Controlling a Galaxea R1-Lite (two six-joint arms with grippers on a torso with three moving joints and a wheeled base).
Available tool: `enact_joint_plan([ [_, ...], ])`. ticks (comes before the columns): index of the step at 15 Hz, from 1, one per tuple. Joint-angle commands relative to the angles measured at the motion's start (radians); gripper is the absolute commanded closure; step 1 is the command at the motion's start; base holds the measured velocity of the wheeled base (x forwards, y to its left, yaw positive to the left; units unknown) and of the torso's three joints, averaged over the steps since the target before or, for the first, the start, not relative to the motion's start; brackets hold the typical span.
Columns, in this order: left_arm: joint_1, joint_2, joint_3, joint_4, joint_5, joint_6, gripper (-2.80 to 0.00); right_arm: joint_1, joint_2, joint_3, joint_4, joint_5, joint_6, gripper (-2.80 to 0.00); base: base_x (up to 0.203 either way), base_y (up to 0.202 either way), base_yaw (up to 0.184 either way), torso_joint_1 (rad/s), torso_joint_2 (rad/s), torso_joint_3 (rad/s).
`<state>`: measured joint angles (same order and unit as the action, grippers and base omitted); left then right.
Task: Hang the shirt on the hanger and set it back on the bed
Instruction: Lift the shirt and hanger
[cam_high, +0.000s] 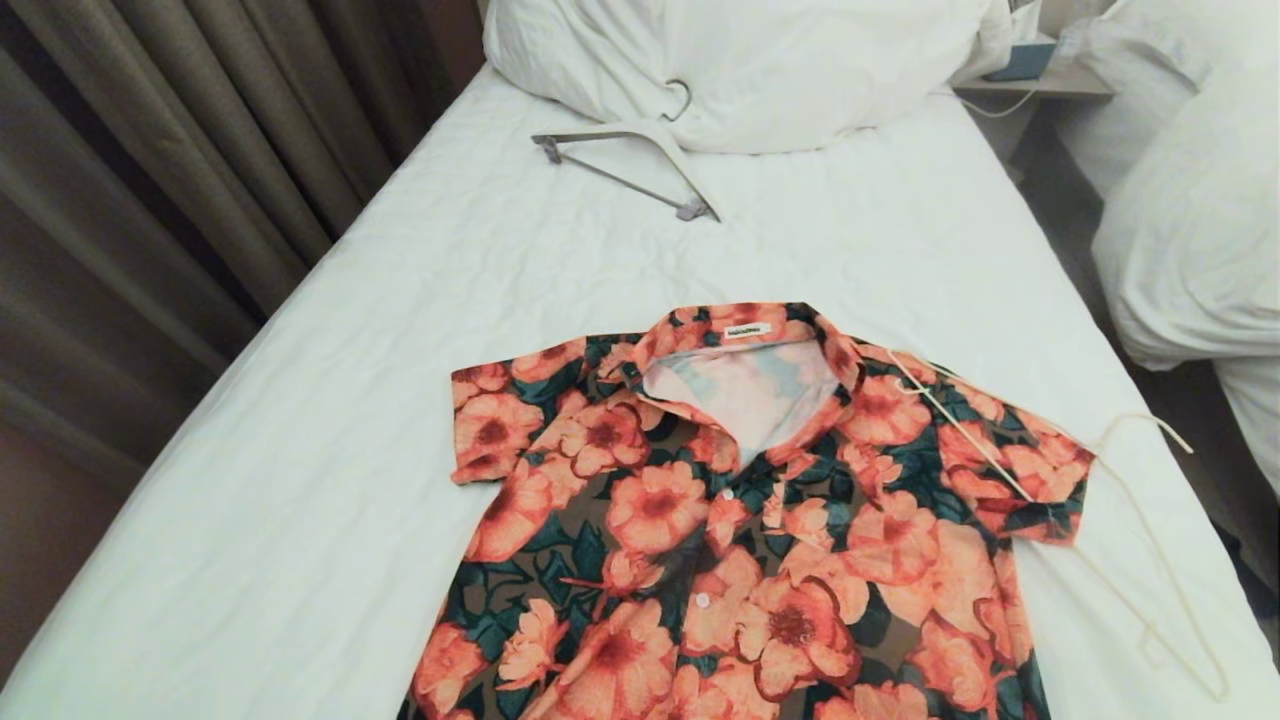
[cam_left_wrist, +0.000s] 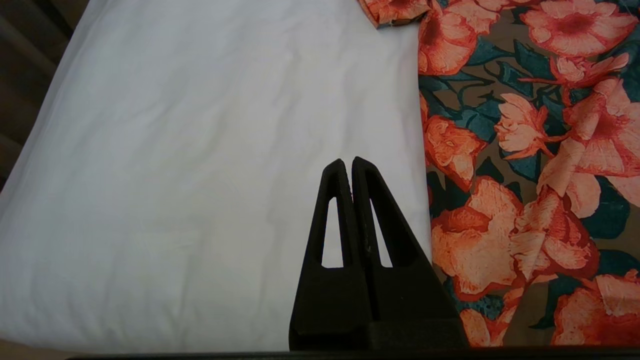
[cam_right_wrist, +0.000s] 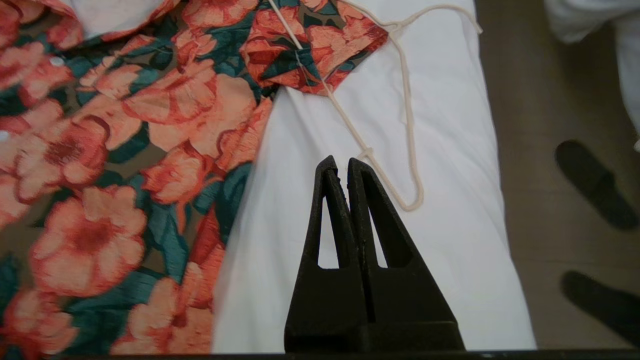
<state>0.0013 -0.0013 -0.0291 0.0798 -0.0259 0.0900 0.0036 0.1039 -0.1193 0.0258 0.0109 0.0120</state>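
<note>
Hanger (cam_right_wrist: 407, 115) — cream wire, just beyond closed right gripper (cam_right_wrist: 341, 162), long axis across shirt (cam_high: 720, 520) sleeve; left gripper (cam_left_wrist: 347, 164) closed, farther.

Bed (cam_high: 400, 330) carries shirt (cam_high: 720, 520); hanger (cam_high: 1150, 520); pillow (cam_high: 760, 60); second hanger (cam_high: 630, 165)

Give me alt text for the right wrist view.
The shut right gripper hovers over the white bed, empty, with the cream wire hanger just beyond its tips. One hanger arm crosses the sleeve of the floral shirt.
</note>
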Motion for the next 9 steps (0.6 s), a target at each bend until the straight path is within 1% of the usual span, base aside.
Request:
enact_joint_plan([
  [1,0.0,0.001,0.0,0.001,0.0,0.0,0.0,0.002,0.129,-0.064,0.001,0.002,0.027,0.0,0.0,0.0,0.0,0.0,0.0,0.0],
  [2,0.0,0.001,0.0,0.002,0.0,0.0,0.0,0.004,0.195,-0.112,0.001,0.004,0.08,0.0,0.0,0.0,0.0,0.0,0.0,0.0],
  [5,0.0,0.001,0.0,0.002,0.0,0.0,0.0,0.006,0.414,-0.244,0.0,0.009,0.312,0.0,0.0,0.0,0.0,0.0,0.0,0.0],
  [6,0.0,0.001,0.0,0.002,0.0,0.0,0.0,0.005,0.5,-0.276,-0.008,0.01,0.374,0.0,0.0,0.0,0.0,0.0,0.0,0.0],
  [7,0.0,0.001,0.0,0.001,0.0,0.0,0.0,0.001,0.602,-0.306,-0.027,0.01,0.423,0.0,0.0,0.0,0.0,0.0,0.0,0.0],
  [9,0.0,0.001,0.0,0.001,0.0,0.0,0.0,-0.032,0.825,-0.374,-0.095,0.014,0.48,0.0,0.0,0.0,0.0,0.0,0.0,0.0],
])
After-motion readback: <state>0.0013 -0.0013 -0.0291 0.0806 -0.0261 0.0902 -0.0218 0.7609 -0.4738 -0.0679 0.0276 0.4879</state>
